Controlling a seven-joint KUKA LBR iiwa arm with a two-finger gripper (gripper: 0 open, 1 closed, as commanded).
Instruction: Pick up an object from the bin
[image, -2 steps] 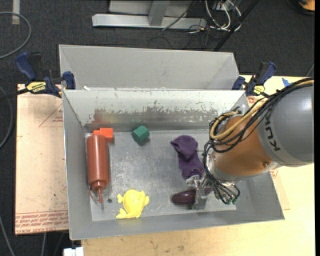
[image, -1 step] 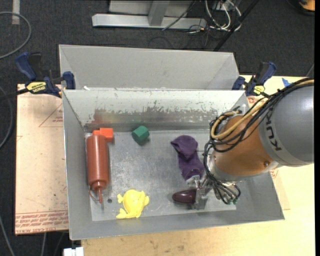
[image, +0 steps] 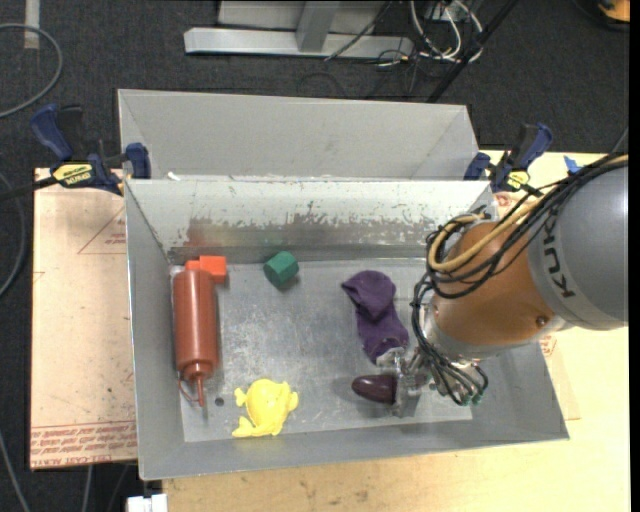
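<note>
Bin (image: 300, 215) holds syringe (image: 195, 325) left, cube (image: 282, 268) behind, cloth (image: 376, 312) right, duck (image: 265, 408) front.

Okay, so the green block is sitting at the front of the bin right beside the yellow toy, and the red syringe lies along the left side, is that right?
Not quite. The camera view shows the green block near the back wall, well apart from the yellow toy, which lies at the front. The red syringe does lie along the left side.

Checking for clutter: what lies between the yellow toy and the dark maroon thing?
Nothing: in the camera view, bare bin floor separates the yellow toy from the dark maroon thing.
</note>
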